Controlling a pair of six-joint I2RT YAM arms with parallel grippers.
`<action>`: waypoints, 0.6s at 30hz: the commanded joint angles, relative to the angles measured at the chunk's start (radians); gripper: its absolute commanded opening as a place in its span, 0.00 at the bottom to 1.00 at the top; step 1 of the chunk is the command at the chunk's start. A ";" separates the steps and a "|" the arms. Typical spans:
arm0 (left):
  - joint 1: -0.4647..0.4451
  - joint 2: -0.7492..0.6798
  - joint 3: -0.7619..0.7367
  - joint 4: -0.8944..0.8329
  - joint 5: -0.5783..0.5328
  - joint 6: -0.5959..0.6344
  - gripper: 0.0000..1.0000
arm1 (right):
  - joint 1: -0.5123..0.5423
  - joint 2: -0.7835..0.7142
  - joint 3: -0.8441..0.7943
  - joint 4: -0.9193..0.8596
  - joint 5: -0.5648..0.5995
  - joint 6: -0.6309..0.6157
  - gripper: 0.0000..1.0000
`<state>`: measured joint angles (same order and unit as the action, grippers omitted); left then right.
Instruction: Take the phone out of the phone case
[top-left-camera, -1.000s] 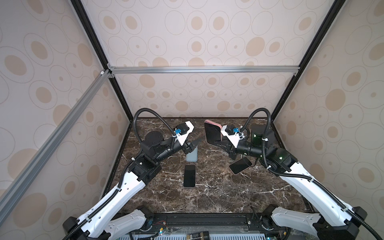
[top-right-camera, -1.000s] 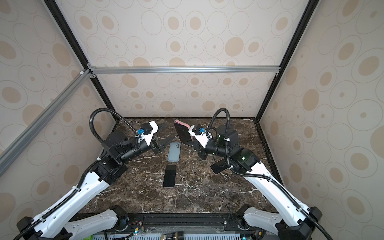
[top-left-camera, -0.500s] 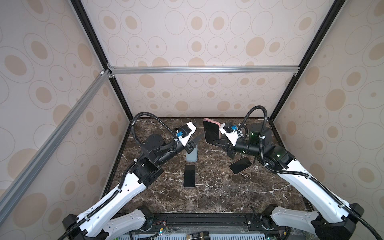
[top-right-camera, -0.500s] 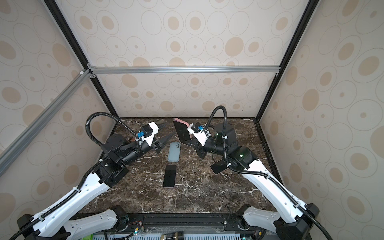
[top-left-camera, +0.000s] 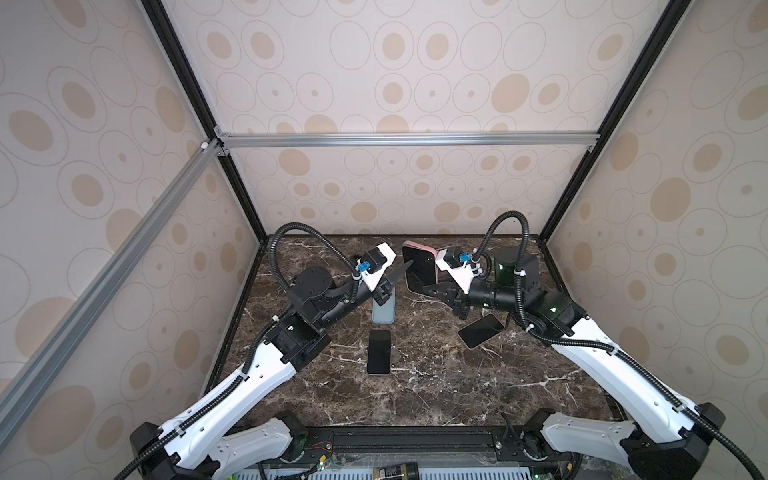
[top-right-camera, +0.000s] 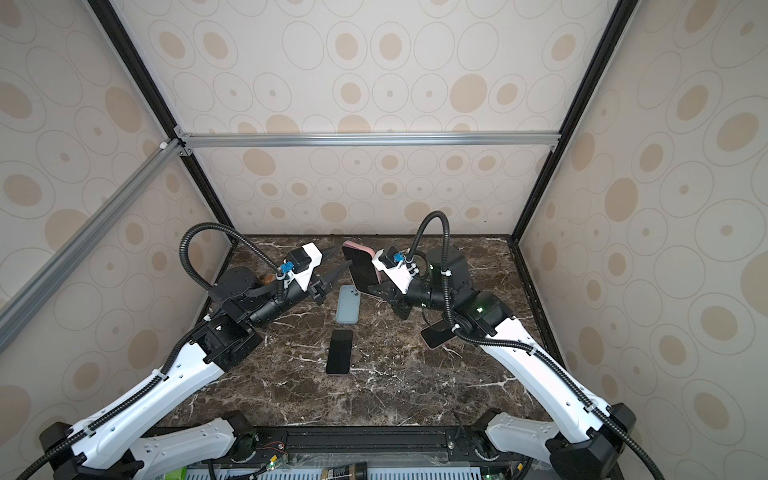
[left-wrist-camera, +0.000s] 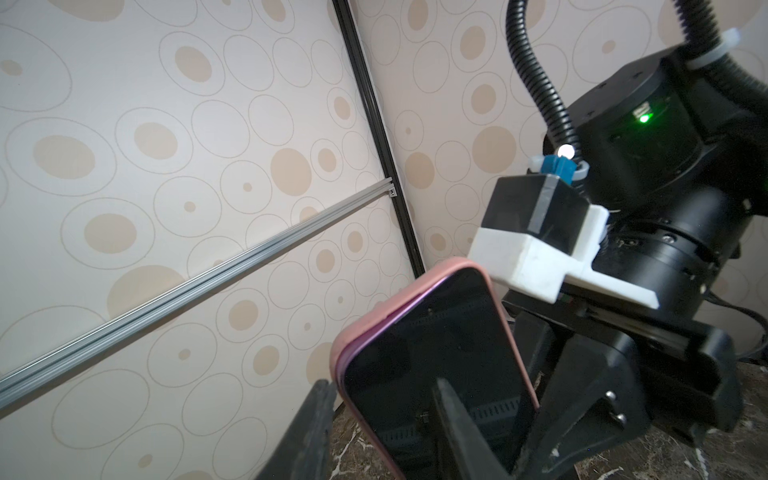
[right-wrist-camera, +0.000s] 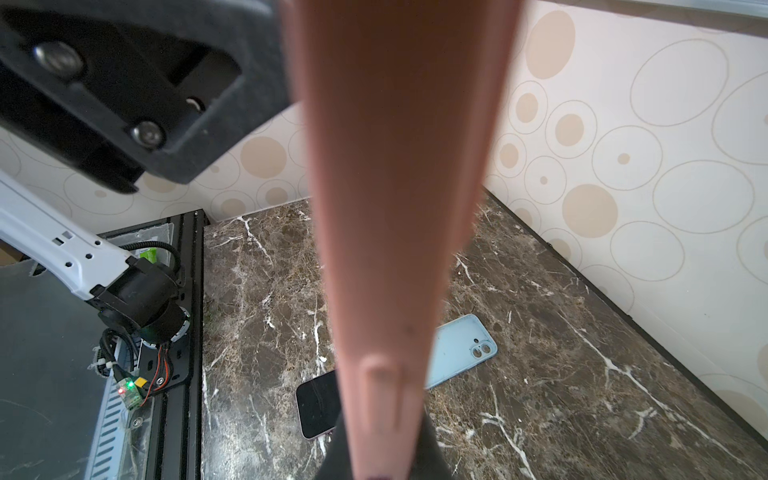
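Left wrist view gives us the clearest read. Our right gripper (top-left-camera: 428, 286) pinches the pink phone case (left-wrist-camera: 374, 328) at its lower end and holds it upright above the marble tabletop (top-left-camera: 436, 386). The phone (left-wrist-camera: 436, 353) is seated inside, screen facing our left arm. Our left gripper (left-wrist-camera: 382, 384) is partly spread around the raised handset, one finger in front of the glass and the other beside the case's outer edge. We cannot tell whether either finger bears on it yet.

As we judge it, the step in hand is getting a purchase to part the phone from the rim. We should start at the free upper end, since the right clamp likely pins the lower end. Catching the rim at one corner and peeling beats squeezing the handset flat. The right hold must not slacken, and the pull should be slow, because a phone popping loose would drop onto stone. A light-blue case (top-left-camera: 383, 309) and a bare phone (top-left-camera: 379, 352) lie directly below.
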<state>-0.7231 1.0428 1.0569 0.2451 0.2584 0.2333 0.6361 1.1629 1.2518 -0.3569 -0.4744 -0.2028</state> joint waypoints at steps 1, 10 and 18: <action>-0.007 0.000 0.025 0.026 0.004 0.023 0.36 | 0.007 -0.006 0.045 0.045 -0.026 -0.014 0.00; -0.007 0.002 0.019 0.020 0.013 0.018 0.33 | 0.007 -0.010 0.040 0.039 -0.033 -0.020 0.00; -0.006 0.024 0.039 -0.010 0.072 0.021 0.32 | 0.007 -0.005 0.047 0.029 -0.056 -0.031 0.00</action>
<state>-0.7242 1.0515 1.0576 0.2459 0.2764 0.2333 0.6357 1.1633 1.2549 -0.3748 -0.4831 -0.2066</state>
